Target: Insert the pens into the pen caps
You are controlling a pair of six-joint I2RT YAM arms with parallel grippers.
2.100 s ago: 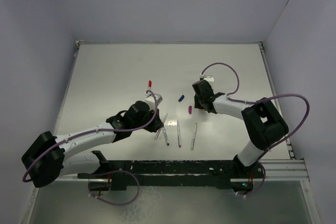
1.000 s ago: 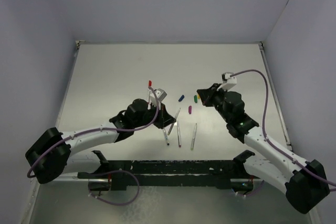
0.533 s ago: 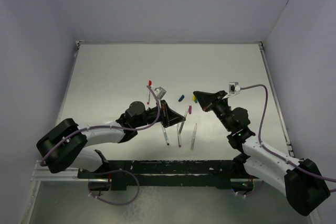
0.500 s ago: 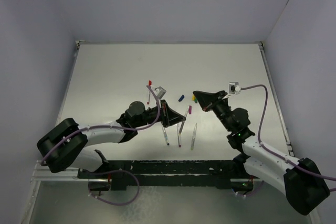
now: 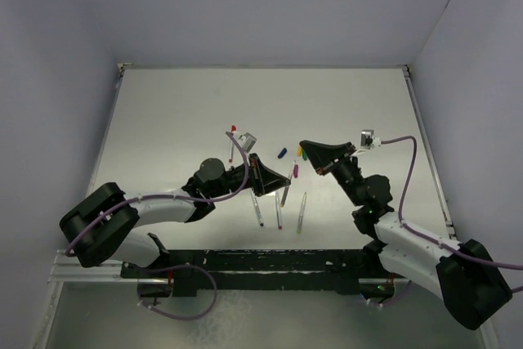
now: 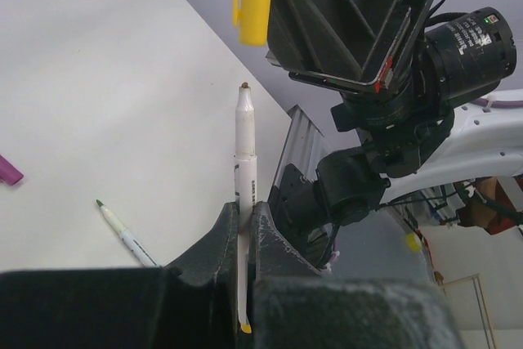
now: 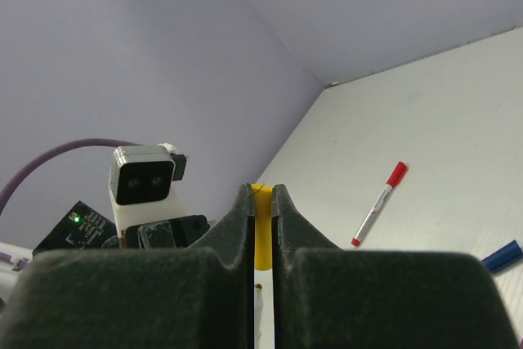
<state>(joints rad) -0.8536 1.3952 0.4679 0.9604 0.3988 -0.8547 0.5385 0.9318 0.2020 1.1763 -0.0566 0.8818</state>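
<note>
Pen (image 6: 245, 149) pinched in left fingers (image 6: 214, 247) (yellow cap (image 7: 262, 234) in right fingers (image 7: 233, 233)).

Robot lab booth: plain lilac walls (image 5: 270, 6), white table (image 5: 180, 112).

Your left arm (image 5: 155, 204) and right arm (image 5: 413, 240) show white links and black joints above the black base rail (image 5: 270, 261); purple cables (image 7: 82, 144), grey wrist cameras (image 7: 145, 173).
</note>
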